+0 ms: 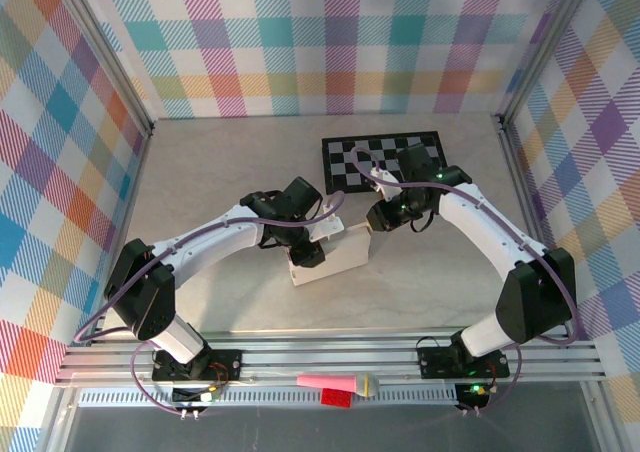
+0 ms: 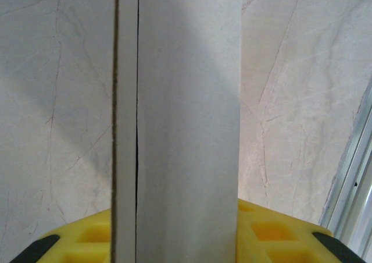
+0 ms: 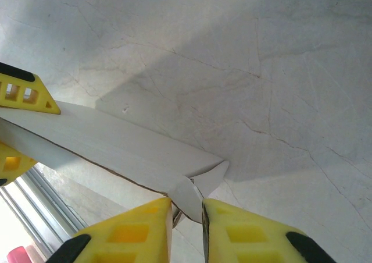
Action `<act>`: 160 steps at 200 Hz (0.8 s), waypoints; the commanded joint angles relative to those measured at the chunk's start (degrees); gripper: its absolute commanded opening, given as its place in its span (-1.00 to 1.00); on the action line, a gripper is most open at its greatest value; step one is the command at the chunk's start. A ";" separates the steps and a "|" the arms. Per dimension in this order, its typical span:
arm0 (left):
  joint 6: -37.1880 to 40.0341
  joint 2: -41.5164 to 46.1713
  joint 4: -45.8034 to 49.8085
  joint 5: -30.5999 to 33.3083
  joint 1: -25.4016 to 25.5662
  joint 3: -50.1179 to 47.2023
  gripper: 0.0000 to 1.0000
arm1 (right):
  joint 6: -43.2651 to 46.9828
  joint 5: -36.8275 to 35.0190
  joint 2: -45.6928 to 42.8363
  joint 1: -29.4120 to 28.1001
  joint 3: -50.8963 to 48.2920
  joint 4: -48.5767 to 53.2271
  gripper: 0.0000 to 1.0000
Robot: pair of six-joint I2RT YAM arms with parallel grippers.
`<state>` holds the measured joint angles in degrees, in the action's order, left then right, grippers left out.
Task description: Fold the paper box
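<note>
The paper box [image 1: 335,252] is a slim white carton near the middle of the table. My left gripper [image 1: 305,254] is shut on its left part. In the left wrist view the box [image 2: 186,112] runs upward between the yellow fingers [image 2: 273,231], a dark seam along its left side. My right gripper [image 1: 378,217] is at the box's right end. In the right wrist view a small curved end flap [image 3: 189,196] of the box [image 3: 128,146] sits between that gripper's [image 3: 187,208] yellow fingers [image 3: 250,234], which are still part open around it. The left gripper's yellow fingers [image 3: 26,91] show at the box's far end.
A black-and-white checkerboard mat [image 1: 385,157] lies behind the right gripper. Aluminium rails [image 1: 330,357] run along the near edge, with a pink and red object [image 1: 335,384] on them. Plaid walls close in the left, back and right sides.
</note>
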<state>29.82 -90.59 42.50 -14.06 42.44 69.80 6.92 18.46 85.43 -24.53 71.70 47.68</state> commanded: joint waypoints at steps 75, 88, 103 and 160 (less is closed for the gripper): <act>0.98 -0.56 1.14 -1.40 -0.68 0.96 -0.32 | 0.55 -0.38 0.40 -1.22 -0.50 -0.30 -0.43; 0.94 -0.56 1.10 -1.49 -0.69 0.95 -0.32 | 0.42 0.19 0.10 -1.24 -0.94 -0.53 -0.43; 0.94 -0.56 1.01 -1.62 -0.78 0.82 -0.33 | 0.29 1.00 0.00 -1.22 -1.26 -0.83 -0.44; 0.89 -0.60 0.95 -1.84 -1.07 0.95 -0.33 | -0.14 2.27 0.79 -1.22 -1.65 -1.54 -0.51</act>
<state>29.82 -90.67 42.96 -14.44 42.15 69.80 6.85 18.55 85.58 -25.39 70.48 47.00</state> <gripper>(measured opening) 0.337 0.258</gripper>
